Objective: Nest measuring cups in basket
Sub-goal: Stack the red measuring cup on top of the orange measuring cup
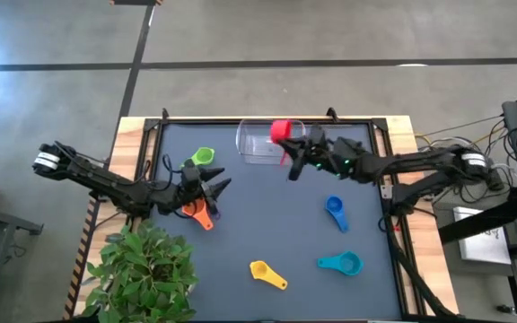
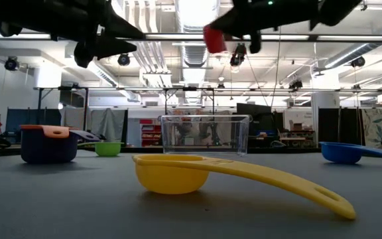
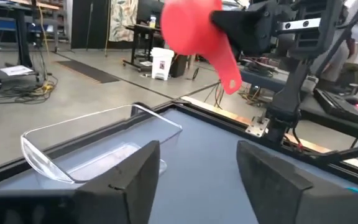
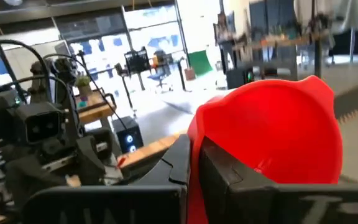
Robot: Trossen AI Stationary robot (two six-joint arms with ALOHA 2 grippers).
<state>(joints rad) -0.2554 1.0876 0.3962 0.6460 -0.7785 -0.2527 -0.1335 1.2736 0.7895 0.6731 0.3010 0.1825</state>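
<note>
overhead, our right gripper [image 1: 296, 154] grips the red measuring cup [image 1: 281, 131] above the clear basket [image 1: 263, 151] near the table's far edge; next we hand the cup to the left gripper. our left gripper [image 1: 212, 188] waits open.

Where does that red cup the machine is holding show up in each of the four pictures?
High view: red measuring cup over the clear basket, top centre.
Low view: up high, above the basket.
Left wrist view: top centre.
Right wrist view: fills the right.
Shared landmark: the basket.
</note>
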